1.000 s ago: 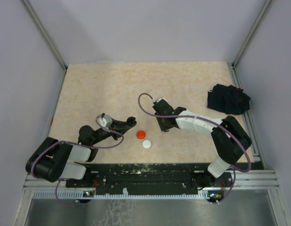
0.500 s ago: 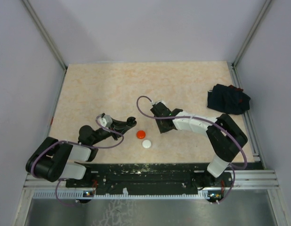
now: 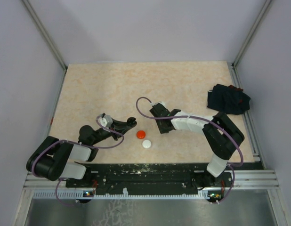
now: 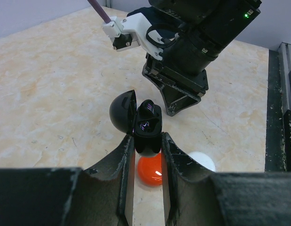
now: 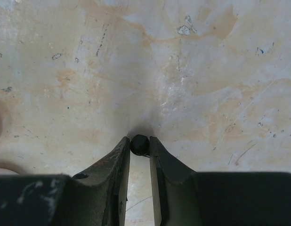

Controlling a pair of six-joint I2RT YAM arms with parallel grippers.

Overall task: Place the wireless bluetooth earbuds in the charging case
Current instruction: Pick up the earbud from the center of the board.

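Observation:
My left gripper [image 4: 145,139] is shut on a black charging case [image 4: 148,123] with its lid [image 4: 122,112] swung open to the left, held well above the table; in the top view this gripper [image 3: 130,122] sits left of centre. My right gripper [image 5: 139,147] is shut on a tiny black earbud [image 5: 139,144] pinched at its fingertips, close over the table. In the top view the right gripper [image 3: 161,129] is just right of the case. The right gripper also shows behind the case in the left wrist view [image 4: 176,100]. No other earbuds show.
A red disc [image 3: 141,134] and a white disc [image 3: 147,144] lie on the table between the two grippers; both also show below the case, red [image 4: 151,171] and white [image 4: 202,161]. A dark navy cloth bundle [image 3: 228,99] lies at the right edge.
My right gripper has come down slightly, toward the table. The left arm and the discs have not moved.

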